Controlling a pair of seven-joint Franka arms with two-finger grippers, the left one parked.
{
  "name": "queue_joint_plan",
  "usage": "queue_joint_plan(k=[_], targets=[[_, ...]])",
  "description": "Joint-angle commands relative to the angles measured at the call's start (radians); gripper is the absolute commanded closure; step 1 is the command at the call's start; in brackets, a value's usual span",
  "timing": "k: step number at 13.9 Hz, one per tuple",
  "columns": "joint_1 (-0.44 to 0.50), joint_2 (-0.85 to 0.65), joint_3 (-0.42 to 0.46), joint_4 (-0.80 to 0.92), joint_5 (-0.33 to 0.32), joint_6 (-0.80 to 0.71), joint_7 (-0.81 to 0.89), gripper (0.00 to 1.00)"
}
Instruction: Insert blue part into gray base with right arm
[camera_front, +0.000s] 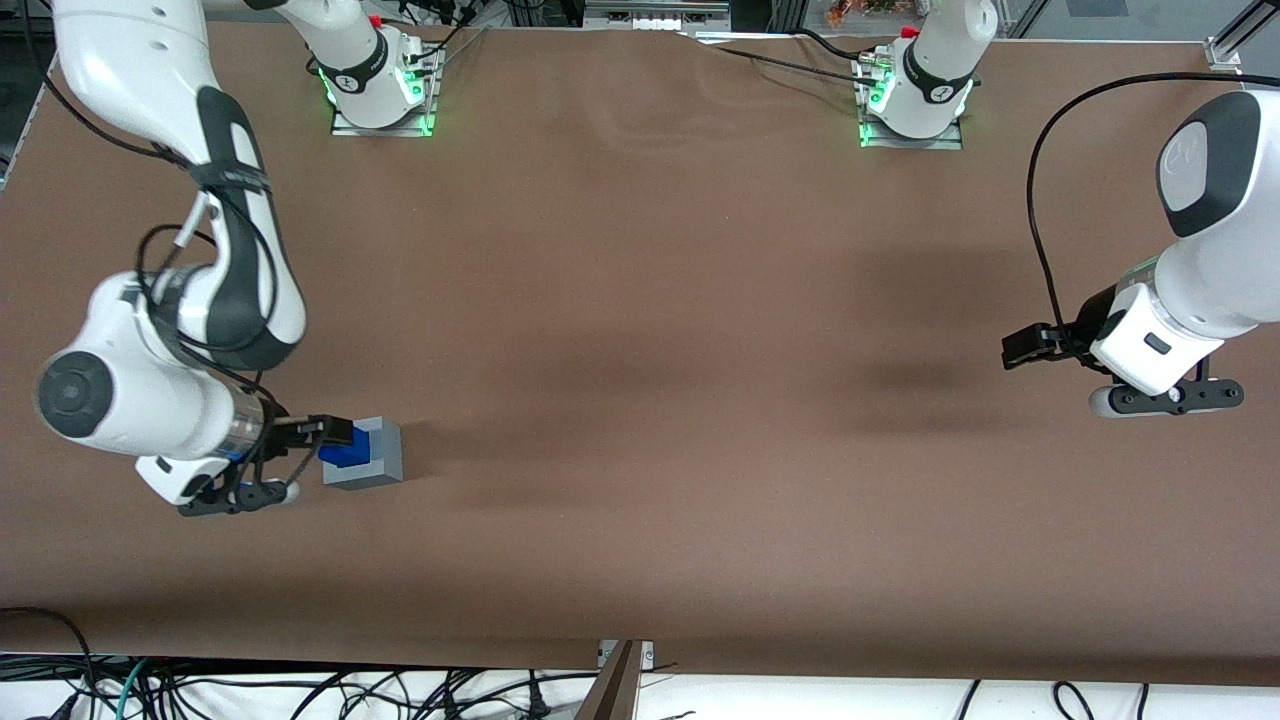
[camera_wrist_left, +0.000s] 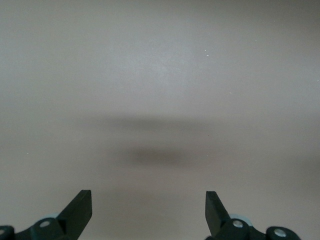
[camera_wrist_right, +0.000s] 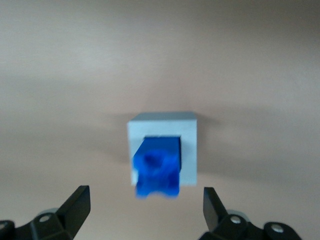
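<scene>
here the blue part (camera_wrist_right: 156, 167) sits in the gray base (camera_wrist_right: 189, 145), below the open end effector (camera_wrist_right: 145, 212).

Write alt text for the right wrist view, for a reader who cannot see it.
The blue part sits in the recess of the gray base, sticking up out of it, on the brown table. The open gripper hangs above with its jaws spread wide, holding nothing.

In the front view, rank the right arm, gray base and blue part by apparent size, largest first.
1. The right arm, by far.
2. The gray base.
3. The blue part, sitting in the base.
The gripper, open, hangs just beside the base.
</scene>
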Motion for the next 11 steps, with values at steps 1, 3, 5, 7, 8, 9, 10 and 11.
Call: queue_joint_plan(k=[1, 3, 5, 7, 8, 9, 10, 11], targets=[[-0.007, -0.163, 0.004, -0.023, 0.024, -0.138, 0.017, 0.00], [-0.007, -0.249, -0.018, -0.026, 0.001, -0.241, 0.022, 0.00], [-0.008, -0.327, -0.027, -0.034, -0.031, -0.351, 0.025, 0.00], [-0.008, -0.400, -0.038, -0.078, -0.060, -0.401, 0.026, 0.00], [-0.008, -0.424, -0.038, -0.109, -0.076, -0.395, 0.026, 0.00], [-0.008, -0.439, -0.039, -0.132, -0.077, -0.392, 0.028, 0.00], [-0.007, -0.453, -0.039, -0.158, -0.079, -0.380, 0.028, 0.00], [-0.007, -0.471, -0.039, -0.189, -0.080, -0.369, 0.028, 0.00]])
